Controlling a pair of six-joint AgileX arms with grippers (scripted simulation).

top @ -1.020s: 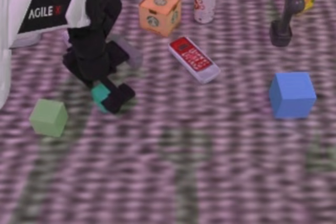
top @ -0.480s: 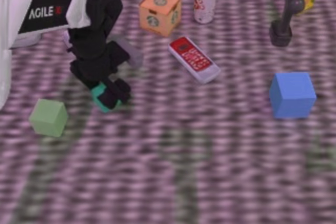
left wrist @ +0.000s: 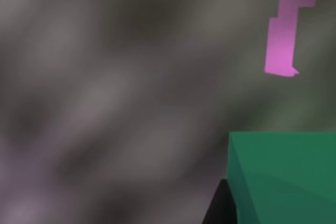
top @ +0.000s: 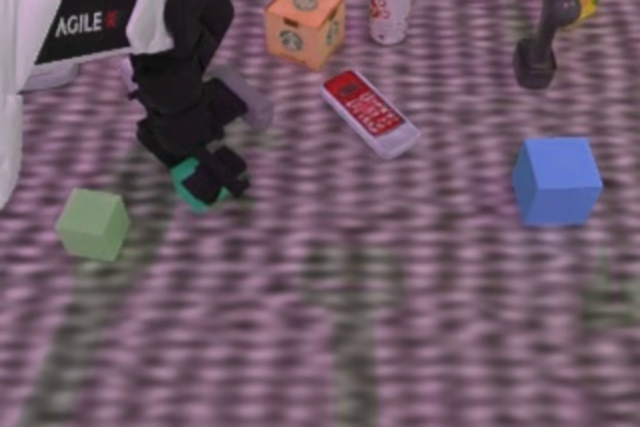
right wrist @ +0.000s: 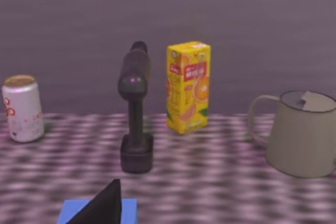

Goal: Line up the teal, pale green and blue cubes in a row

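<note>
Teal cube (top: 186, 182) being grasped, left of the table's middle.
The left gripper (top: 212, 179) is closed around it; next, it should be lifted and carried into line with the green cube (top: 92, 224) and blue cube (top: 556, 181).

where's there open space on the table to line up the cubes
The near half of the table, below the pale green cube and blue cube, lies bare. The middle between the left gripper, holding the teal cube, and the blue cube is free too. The far edge is crowded.
</note>
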